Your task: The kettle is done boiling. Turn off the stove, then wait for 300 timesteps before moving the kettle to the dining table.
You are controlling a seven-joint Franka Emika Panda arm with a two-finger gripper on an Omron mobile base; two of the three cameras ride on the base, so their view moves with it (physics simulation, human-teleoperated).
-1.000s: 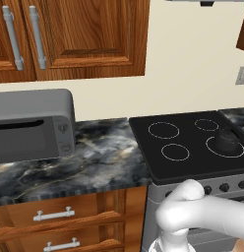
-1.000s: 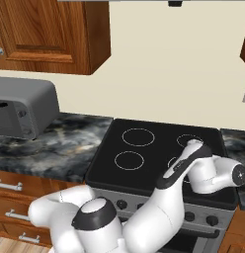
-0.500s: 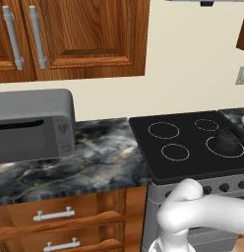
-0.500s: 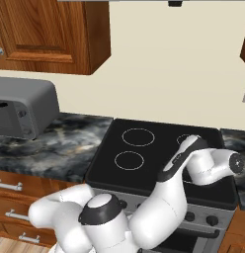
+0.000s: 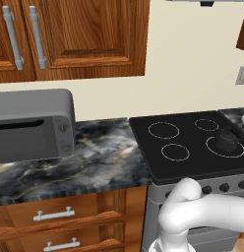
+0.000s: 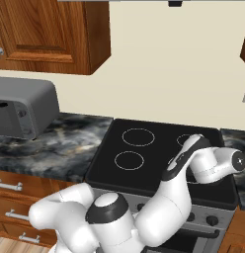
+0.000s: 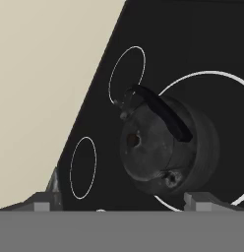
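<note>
The kettle [image 5: 227,139] is a squat dark pot sitting on the front right burner ring of the black stove [image 5: 185,129]. In the hand view the kettle [image 7: 161,150] lies close ahead on a large white ring, its curved handle [image 7: 163,114] across the top. My gripper [image 7: 121,201] is open, its two dark fingertips [image 7: 42,203] standing wide apart with nothing between them, short of the kettle. In the right base view my white arm [image 6: 193,160] reaches over the stove [image 6: 144,143] and covers the kettle. The dining table is out of view.
A row of black knobs [image 5: 224,187] runs along the stove's grey front. A grey microwave [image 5: 30,125] stands on the marbled counter [image 5: 94,160] to the left. Wooden cabinets [image 5: 79,34] hang above, and drawers [image 5: 55,215] sit below.
The wrist end of my arm has risen a little over the stove. The kettle has not moved, and the gripper stays open.
</note>
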